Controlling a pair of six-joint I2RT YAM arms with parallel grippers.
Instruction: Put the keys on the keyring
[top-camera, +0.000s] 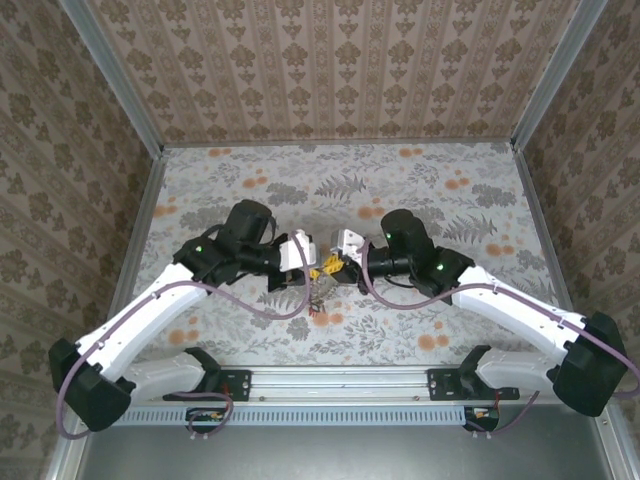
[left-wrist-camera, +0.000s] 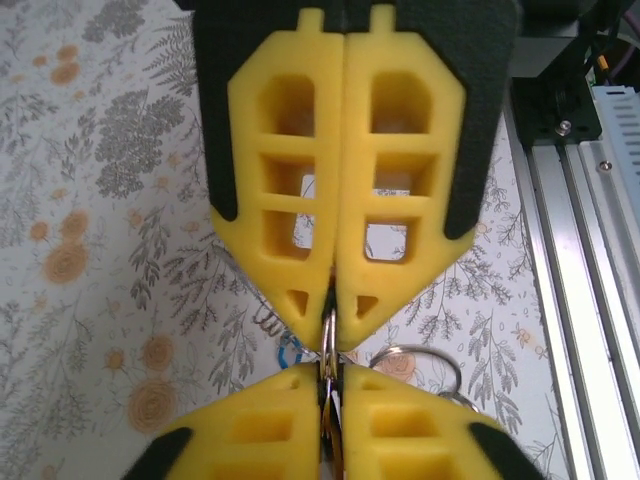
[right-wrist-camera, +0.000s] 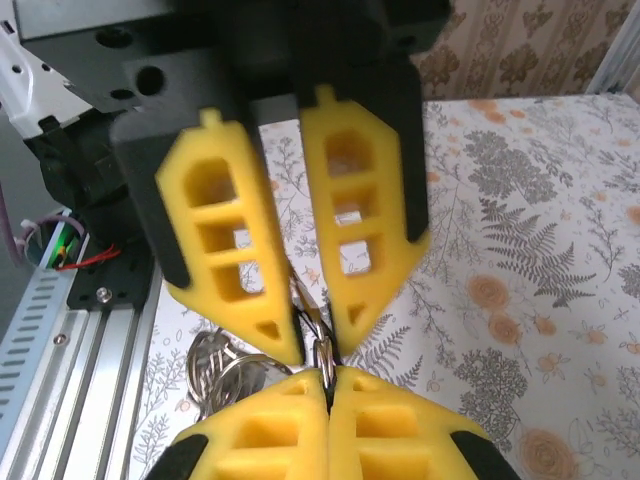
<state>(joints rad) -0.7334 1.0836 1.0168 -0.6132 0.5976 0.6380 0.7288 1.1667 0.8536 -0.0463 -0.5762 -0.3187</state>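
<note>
Keyring (left-wrist-camera: 327, 345): thin grey metal wire, seen edge-on, at the centre of the flowered table (top-camera: 450, 210). Pinched from 3 o'clock by the right gripper (right-wrist-camera: 326, 378), yellow fingers pressed flat together on the wire. Met tip to tip from 9 o'clock by the left gripper (right-wrist-camera: 314, 342), fingers narrowly parted, wire threading the gap, apparently not clamped. Keys (top-camera: 316, 306) just at 6 o'clock of the two meeting tips, small red and grey bits from overhead; number impossible to tell. Silver split rings (right-wrist-camera: 215, 368) hanging at 8 o'clock of the pinch in the right wrist view.

Judged light, stiff yet springy, smooth and likely slippery between the pads; apt to twist or swing round a single pinch point. Best taken flat across the wire, close beside its opening, free end left clear for threading. Keys far smaller than a fingertip, so best gripped by the coloured plastic head, hole kept exposed. Risk of a key slipping out and dropping among the leaf prints.
</note>
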